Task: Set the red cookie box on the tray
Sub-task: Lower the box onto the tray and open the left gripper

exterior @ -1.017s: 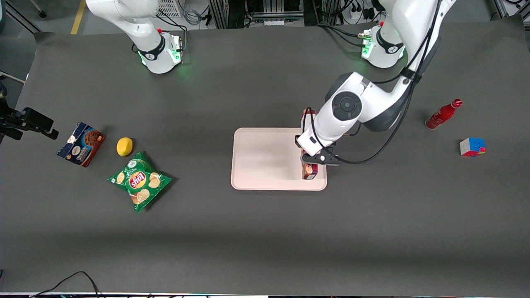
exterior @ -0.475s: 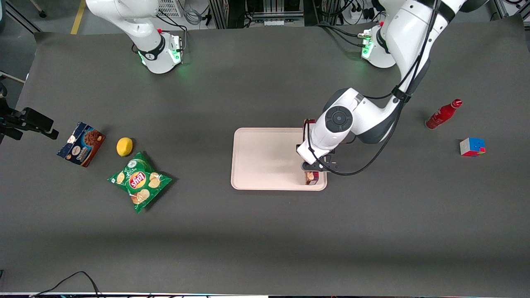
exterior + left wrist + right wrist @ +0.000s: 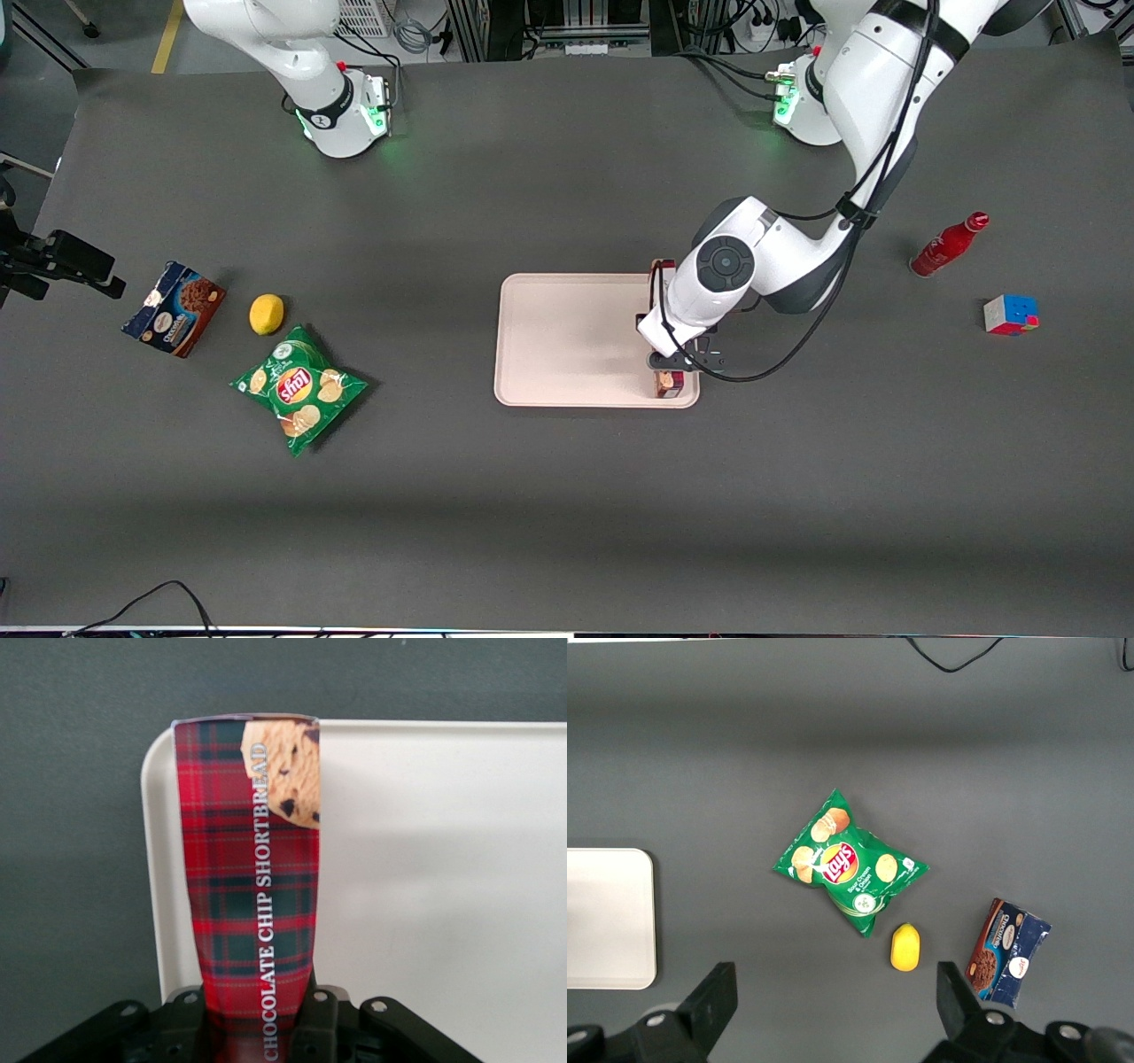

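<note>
Closed on the red cookie box (image 3: 252, 877), the pincer (image 3: 680, 361) holds it over the tray (image 3: 567, 341), along the short edge nearest the working arm (whether the box already rests on the tray, I cannot tell). What is left, I judge, is only to let go and lift away. That rim is close, but the tray beside it is bare and free.

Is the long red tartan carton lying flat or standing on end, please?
Flat: the red tartan carton lies lengthwise along the pale pink tray edge, gripper shut on it.
</note>
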Motion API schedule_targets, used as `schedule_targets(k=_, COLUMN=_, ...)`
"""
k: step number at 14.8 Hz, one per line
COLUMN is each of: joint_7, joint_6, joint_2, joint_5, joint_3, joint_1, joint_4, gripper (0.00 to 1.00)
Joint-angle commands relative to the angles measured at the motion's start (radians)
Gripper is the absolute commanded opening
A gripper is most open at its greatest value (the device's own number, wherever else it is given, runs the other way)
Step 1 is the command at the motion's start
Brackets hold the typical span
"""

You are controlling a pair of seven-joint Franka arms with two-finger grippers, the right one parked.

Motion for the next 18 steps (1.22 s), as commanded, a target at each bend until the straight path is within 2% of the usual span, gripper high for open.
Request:
schedule_targets(k=1, joint_7=-0.03, joint_6=0.036, joint_2=0.015, joint_5=0.025, joint_3=0.009, joint_1=-0.004, joint_4=0.003, gripper=0.0)
schedule_targets(k=10, joint_7=-0.043, joint_6=0.042, joint_2=0.025, joint_5=0.056, joint_3=0.009, joint_1=-0.006, joint_4=0.002, gripper=0.0)
schedule_targets(k=11, joint_7=-0.043, joint_6=0.044, joint_2=0.027, joint_5=0.058, joint_3=0.009, joint_1=-0.006, joint_4=0.002, gripper=0.03)
schedule_targets(k=14, joint_7=-0.043, joint_6=0.042, joint_2=0.027, joint_5=0.058, joint_3=0.009, joint_1=-0.006, joint_4=0.002, gripper=0.53)
schedule_targets(k=18, joint_7=-0.043, joint_6=0.042, joint_2=0.032, joint_5=0.058, joint_3=0.009, joint_1=-0.006, joint_4=0.002, gripper=0.77)
